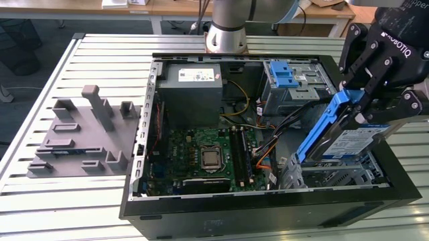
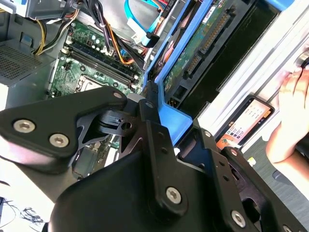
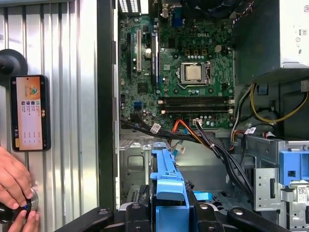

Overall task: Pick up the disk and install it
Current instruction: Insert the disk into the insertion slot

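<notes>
Disk [image 1: 348, 135] in blue carrier [image 1: 325, 128] is held on edge, tilted, over drive bay [image 1: 342, 175] at open computer case's [image 1: 221, 208] front corner, exterior view's right. Gripper [image 1: 365, 100] is clamped on carrier's upper end, fingers closed around blue frame. Judged rigid, moderately heavy, shock-sensitive; best gripped by carrier rails, not label face. Arm is angled down from above case. Person's hand [image 3: 17, 193] is seen on table [image 1: 40, 201] beside phone [image 3: 30, 112].
</notes>
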Controlling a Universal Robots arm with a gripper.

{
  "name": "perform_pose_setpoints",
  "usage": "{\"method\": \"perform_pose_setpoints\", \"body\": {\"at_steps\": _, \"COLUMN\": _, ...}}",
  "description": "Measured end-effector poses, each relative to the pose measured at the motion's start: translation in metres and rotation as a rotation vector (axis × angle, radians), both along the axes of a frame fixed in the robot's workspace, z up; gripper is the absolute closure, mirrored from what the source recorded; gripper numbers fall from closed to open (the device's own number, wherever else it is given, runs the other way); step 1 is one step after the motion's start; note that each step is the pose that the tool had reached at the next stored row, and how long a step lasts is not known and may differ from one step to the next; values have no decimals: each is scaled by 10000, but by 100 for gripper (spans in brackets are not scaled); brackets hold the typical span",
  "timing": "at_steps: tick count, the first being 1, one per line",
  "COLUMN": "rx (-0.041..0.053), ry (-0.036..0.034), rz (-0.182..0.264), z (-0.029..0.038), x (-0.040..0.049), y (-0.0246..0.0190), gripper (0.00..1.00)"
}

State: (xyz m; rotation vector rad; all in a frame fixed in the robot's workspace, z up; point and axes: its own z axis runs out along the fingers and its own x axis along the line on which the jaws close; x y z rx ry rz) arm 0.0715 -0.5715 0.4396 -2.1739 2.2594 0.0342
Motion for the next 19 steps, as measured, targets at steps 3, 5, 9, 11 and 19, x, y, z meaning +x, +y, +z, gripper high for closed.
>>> {"method": "perform_pose_setpoints", "body": {"at_steps": 3, "rx": 0, "ry": 0, "rz": 1, "z": -17, "x": 1, "y": 0, "gripper": 64}}
{"method": "perform_pose_setpoints", "body": {"at_steps": 5, "rx": 1, "ry": 0, "rz": 0, "z": -32, "x": 1, "y": 0, "gripper": 64}}
{"method": "perform_pose_setpoints", "body": {"at_steps": 9, "rx": 1, "ry": 0, "rz": 1, "z": -55, "x": 1, "y": 0, "gripper": 64}}
{"method": "perform_pose_setpoints", "body": {"at_steps": 11, "rx": 0, "ry": 0, "rz": 1, "z": -66, "x": 1, "y": 0, "gripper": 64}}
{"method": "perform_pose_setpoints", "body": {"at_steps": 19, "rx": 0, "ry": 0, "rz": 0, "z": -109, "x": 1, "y": 0, "gripper": 64}}
